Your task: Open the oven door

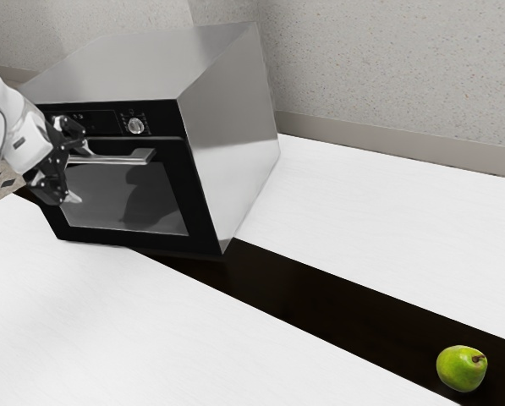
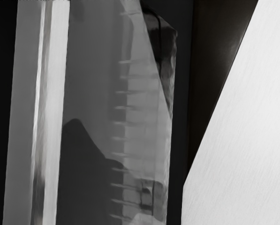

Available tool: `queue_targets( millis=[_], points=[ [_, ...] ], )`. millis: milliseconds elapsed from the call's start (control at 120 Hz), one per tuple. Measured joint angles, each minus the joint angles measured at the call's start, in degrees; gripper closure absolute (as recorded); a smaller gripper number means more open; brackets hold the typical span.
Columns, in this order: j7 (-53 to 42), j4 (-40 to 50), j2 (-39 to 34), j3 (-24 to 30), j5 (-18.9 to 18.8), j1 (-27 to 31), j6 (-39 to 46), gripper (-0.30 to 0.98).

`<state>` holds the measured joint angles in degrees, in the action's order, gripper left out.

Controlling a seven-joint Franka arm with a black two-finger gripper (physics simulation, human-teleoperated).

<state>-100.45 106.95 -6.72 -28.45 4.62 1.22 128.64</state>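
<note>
At the exterior view's left, my gripper (image 1: 77, 174) stands open in front of the oven, one fingertip near the left end of the handle (image 1: 140, 157) and the other lower, before the glass. The oven door (image 1: 200, 210) looks shut, flush with the black front. In the wrist view the handle (image 2: 50, 112) is a bright bar running lengthwise beside the door's dark glass (image 2: 95, 89), with rack rods showing through. Whether a finger touches the handle cannot be told.
The oven body (image 1: 231, 127) stands on the white table (image 1: 345, 203), with a knob (image 1: 135, 126) above the handle. A dark strip (image 1: 294, 296) crosses the tabletop, with a green pear (image 1: 461, 368) on it at the exterior view's lower right. A speckled wall stands behind.
</note>
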Motion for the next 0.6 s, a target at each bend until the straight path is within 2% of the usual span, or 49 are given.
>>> queue_targets(
  millis=[75, 175, 217, 233, 267, 283, 325, 350, 375, 417, 458, 525, 600],
  points=[
    [-0.21, 7.08, -8.27, 1.16, -0.57, 0.02, -0.65, 0.02],
    [1.70, 28.31, -38.13, 9.02, -9.74, 0.70, -6.26, 0.01],
    [2.56, 31.31, -47.49, 11.73, -12.43, 0.99, -10.20, 0.01],
    [2.90, 27.89, -48.35, 14.77, -13.19, 1.04, -11.91, 0.01],
    [3.58, 14.87, -43.17, 19.66, -14.02, 0.99, -15.86, 0.01],
    [3.95, 5.41, -37.28, 21.42, -13.77, 0.98, -18.17, 0.00],
    [5.43, -22.18, -16.93, 24.97, -12.07, 0.96, -24.74, 0.00],
    [7.20, -32.72, -8.39, 26.45, -11.04, 0.92, -28.19, 0.01],
    [10.10, -38.98, -2.18, 27.56, -9.90, 0.76, -31.23, 0.01],
    [15.10, -44.12, 4.67, 28.72, -8.28, 0.27, -35.42, 0.00],
    [20.44, -45.25, 9.47, 29.23, -7.13, -0.75, -38.92, 0.00],
    [28.76, -43.06, 14.11, 29.64, -5.98, -1.59, -43.21, 0.00],
    [37.01, -41.39, 16.04, 29.67, -5.09, -0.70, -46.52, 0.00]
  ],
)
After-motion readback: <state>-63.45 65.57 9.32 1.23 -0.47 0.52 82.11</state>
